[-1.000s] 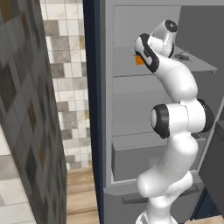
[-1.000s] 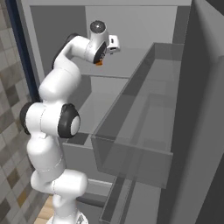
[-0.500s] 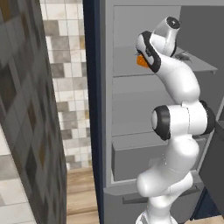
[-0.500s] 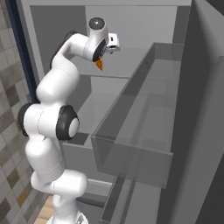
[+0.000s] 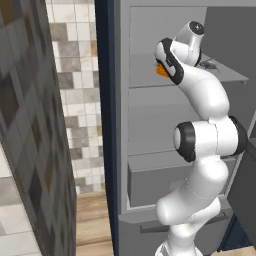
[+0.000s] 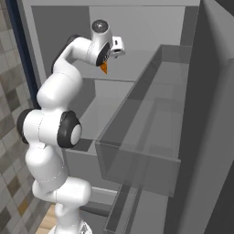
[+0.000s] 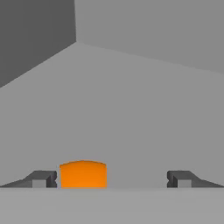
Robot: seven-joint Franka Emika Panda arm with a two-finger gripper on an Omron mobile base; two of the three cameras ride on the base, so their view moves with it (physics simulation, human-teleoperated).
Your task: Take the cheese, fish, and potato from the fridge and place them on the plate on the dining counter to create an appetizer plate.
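Note:
The fridge stands open with my arm reaching onto its upper shelf. The orange cheese lies on that shelf, partly hidden behind my wrist; it peeks out under the hand as an orange tip. In the hand view the cheese sits low between my fingertips, close to the left one. My gripper is open and holds nothing. A small slim grey fish lies further right on the same shelf. The potato, plate and dining counter are out of view.
A clear door rack juts out on the right side of the fridge, close to my arm. A grey drawer sits below the shelves. A tiled wall and the fridge's navy edge stand to the left.
My wrist has turned and risen slightly over the upper shelf. The cheese has shifted and tilted, and the jaws have stayed open.

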